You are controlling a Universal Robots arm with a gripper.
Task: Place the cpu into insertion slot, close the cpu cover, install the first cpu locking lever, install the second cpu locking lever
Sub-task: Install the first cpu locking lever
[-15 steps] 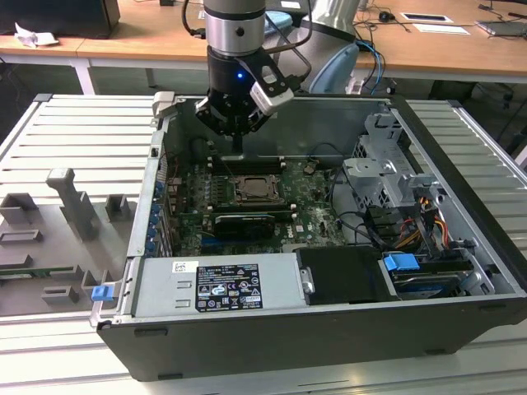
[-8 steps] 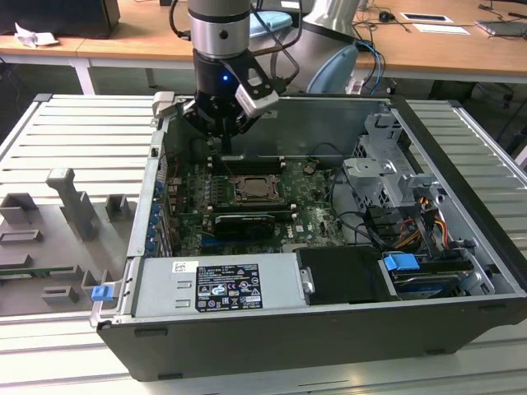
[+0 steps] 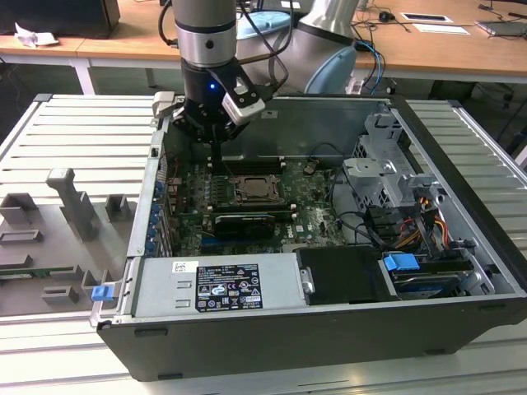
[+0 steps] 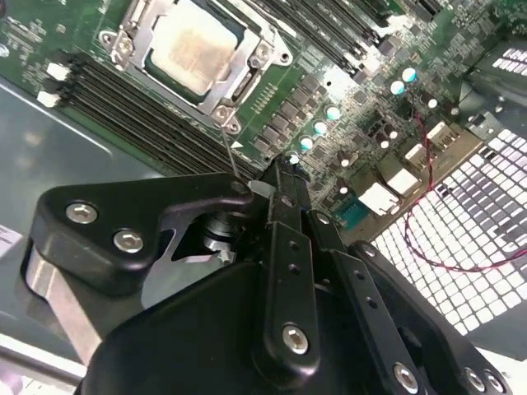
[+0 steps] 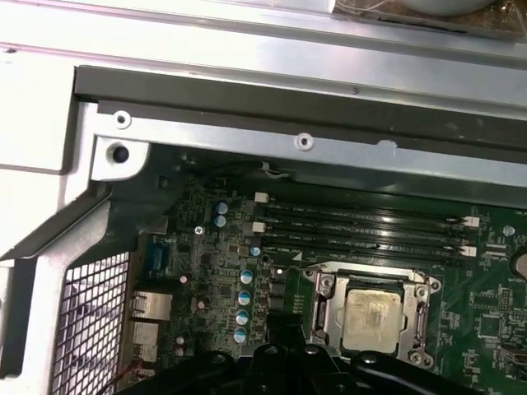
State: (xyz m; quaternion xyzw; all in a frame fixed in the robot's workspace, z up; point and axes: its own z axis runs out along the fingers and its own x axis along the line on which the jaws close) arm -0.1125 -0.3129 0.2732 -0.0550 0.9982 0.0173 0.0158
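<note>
Closed gripper (image 4: 265, 177) at thin lever (image 4: 229, 152), just beside the insertion slot (image 4: 123, 45).
With cpu (image 4: 193, 45) inside that slot under the cover (image 4: 247, 70), risks slipping off the springy wire and leaving it unlatched.

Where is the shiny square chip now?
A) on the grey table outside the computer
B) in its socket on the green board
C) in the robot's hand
B: in both wrist views the chip lies flat in its socket on the green board.

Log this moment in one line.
cpu: seated under closed cpu cover | hand: beside the cover, at a raised thin lever rod
</note>
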